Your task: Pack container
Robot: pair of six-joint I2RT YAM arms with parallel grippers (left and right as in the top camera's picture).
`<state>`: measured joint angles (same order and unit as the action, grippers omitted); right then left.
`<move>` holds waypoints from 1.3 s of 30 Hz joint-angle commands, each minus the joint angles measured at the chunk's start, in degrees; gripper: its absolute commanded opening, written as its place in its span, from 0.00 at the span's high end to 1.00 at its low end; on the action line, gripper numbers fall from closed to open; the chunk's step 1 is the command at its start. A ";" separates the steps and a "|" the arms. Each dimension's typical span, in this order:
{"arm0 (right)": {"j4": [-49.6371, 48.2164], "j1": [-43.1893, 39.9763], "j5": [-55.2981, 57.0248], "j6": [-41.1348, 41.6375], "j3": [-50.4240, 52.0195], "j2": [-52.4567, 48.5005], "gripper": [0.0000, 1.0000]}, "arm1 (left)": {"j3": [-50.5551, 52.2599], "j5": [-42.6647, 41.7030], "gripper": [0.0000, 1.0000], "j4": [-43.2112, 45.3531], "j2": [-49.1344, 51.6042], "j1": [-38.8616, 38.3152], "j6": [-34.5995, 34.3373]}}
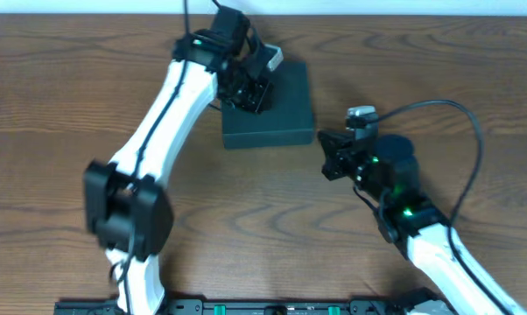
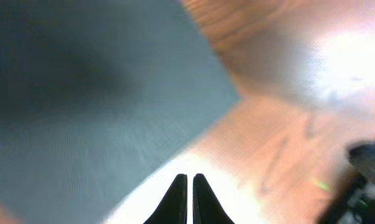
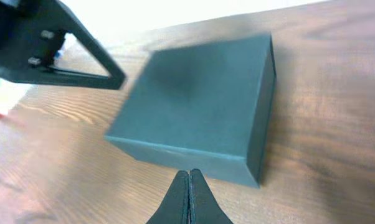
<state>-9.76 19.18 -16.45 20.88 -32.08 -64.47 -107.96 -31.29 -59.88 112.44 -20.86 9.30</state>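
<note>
The container (image 1: pixel 277 114) is a dark teal-black box, lid closed, at the back middle of the wooden table. It fills the left of the left wrist view (image 2: pixel 94 93) and sits centre in the right wrist view (image 3: pixel 200 106). My left gripper (image 1: pixel 250 87) hovers over the box's back left part, its fingers (image 2: pixel 189 180) shut and empty. My right gripper (image 1: pixel 329 157) is just right of the box's front right corner, its fingers (image 3: pixel 189 177) shut and empty, pointing at the box's near side.
Wooden tabletop (image 1: pixel 53 105) all round the box. The left arm (image 1: pixel 172 105) stretches from the front left to the box. The right arm (image 1: pixel 421 227) comes from the front right. A black rail (image 1: pixel 272 306) runs along the front edge.
</note>
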 commanded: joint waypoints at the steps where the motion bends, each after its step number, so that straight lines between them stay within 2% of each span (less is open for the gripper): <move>1: 1.97 -1.42 -7.37 -1.66 -0.24 4.94 0.99 | 0.22 0.22 0.94 -3.28 -6.03 0.26 1.07; 5: 6.43 -1.57 -11.15 -1.07 -0.28 11.34 0.99 | 0.22 0.20 0.94 -9.55 -12.44 0.20 3.28; 11: 18.49 -1.53 -14.43 0.50 -0.28 19.98 0.99 | 0.22 0.33 0.94 -17.49 -22.95 -0.22 5.35; 12: 19.85 -1.53 -15.58 0.52 -0.28 20.90 0.96 | 0.24 0.35 0.94 -18.08 -24.81 -0.46 5.55; 13: 20.74 -1.53 -16.35 0.52 -0.28 21.42 0.85 | 0.24 0.37 0.94 -18.34 -25.94 -0.63 5.53; 14: 22.16 -1.53 -17.46 0.52 -0.28 21.90 0.49 | 0.24 0.35 0.94 -18.62 -28.13 -0.96 5.51; 15: 23.30 -1.53 -18.29 0.52 -0.28 21.99 0.01 | 0.24 0.33 0.94 -18.86 -29.44 -1.11 5.51; 22: 31.67 -1.53 -18.91 0.48 -0.26 20.22 0.01 | 0.24 0.35 0.94 -23.26 -38.58 -1.29 5.29; 23: 31.87 -1.53 -18.91 0.48 -0.26 19.91 0.01 | 0.24 0.35 0.80 -24.13 -39.52 -1.29 5.29; 24: 31.89 -1.53 -18.91 0.48 -0.26 19.65 0.01 | 0.24 0.28 0.37 -25.18 -40.35 -1.29 5.25; 25: 31.89 -1.53 -18.91 0.50 -0.26 19.30 0.01 | 0.22 0.28 0.05 -26.43 -41.22 -1.29 5.27; 34: 31.89 -1.53 -18.91 0.48 -0.26 15.85 0.01 | 0.24 0.37 0.05 -28.83 -44.00 -1.38 5.29; 39: 31.89 -1.53 -18.91 0.48 -0.26 13.90 0.01 | 0.24 4.26 0.05 -28.33 -45.22 -1.33 5.29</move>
<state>22.02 18.15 -34.63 21.43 -32.14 -50.00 -107.96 -29.54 -88.47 68.16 -21.98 13.98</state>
